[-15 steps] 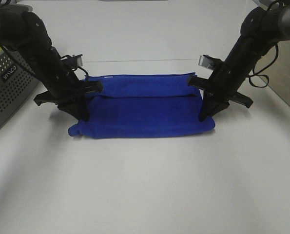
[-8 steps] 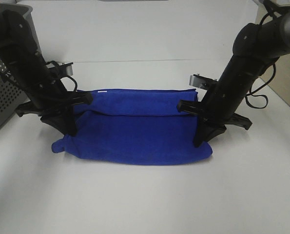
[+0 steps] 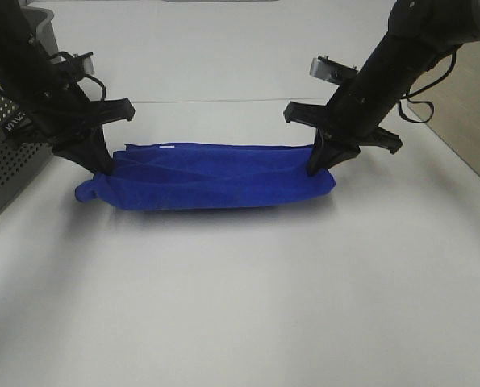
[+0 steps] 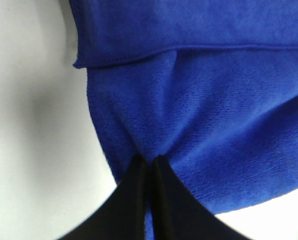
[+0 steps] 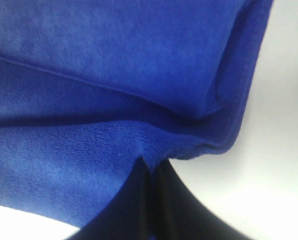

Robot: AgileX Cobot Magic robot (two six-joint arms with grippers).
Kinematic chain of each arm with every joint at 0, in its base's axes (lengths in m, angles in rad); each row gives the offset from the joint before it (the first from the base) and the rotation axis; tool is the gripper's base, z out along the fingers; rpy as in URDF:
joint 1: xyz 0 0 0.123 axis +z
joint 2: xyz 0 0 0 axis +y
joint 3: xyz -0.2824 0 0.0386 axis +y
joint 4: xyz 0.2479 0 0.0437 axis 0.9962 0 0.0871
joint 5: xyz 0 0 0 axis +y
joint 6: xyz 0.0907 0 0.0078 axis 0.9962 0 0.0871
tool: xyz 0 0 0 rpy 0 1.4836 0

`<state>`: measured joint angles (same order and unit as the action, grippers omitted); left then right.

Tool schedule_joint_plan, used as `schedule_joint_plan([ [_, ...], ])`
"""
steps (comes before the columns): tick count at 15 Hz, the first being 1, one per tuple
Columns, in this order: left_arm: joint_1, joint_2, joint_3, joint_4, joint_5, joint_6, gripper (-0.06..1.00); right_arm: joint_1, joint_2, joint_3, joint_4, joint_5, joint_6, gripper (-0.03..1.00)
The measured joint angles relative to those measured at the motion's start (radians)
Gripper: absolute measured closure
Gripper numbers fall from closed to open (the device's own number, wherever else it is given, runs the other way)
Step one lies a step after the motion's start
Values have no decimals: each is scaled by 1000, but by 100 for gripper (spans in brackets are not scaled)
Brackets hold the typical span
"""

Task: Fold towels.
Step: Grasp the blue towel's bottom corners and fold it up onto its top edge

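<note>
Towel (image 3: 215, 179) lies bunched mid-table (image 3: 240, 306), long axis left-right. The white tag (image 3: 166, 148) near its left end and the basket (image 3: 6, 165) print are unreadable. Left gripper (image 3: 105, 170) and right gripper (image 3: 313, 168) each pinch one towel end.

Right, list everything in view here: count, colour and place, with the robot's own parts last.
towel: one, royal blue, bunched lengthwise over the middle of the table, strung between the two grippers
tag: one, white, on the towel's far edge near its left end in the high view
basket: one, grey and perforated, at the table's left edge
table: one, white, under everything
left gripper: one, black, shut on the towel's left end
right gripper: one, black, shut on the towel's right end
</note>
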<state>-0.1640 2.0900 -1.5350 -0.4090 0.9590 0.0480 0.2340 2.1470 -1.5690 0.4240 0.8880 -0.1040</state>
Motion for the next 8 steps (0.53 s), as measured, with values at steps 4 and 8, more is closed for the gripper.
schedule_joint_plan([
  [4, 12, 19, -69, -30, -85, -1, 93, -32, 56, -107, -2, -18, 14, 97],
  [8, 12, 85, -82, -125, -258, -1, 93, -33, 121, -181, -8, -76, 15, 97],
])
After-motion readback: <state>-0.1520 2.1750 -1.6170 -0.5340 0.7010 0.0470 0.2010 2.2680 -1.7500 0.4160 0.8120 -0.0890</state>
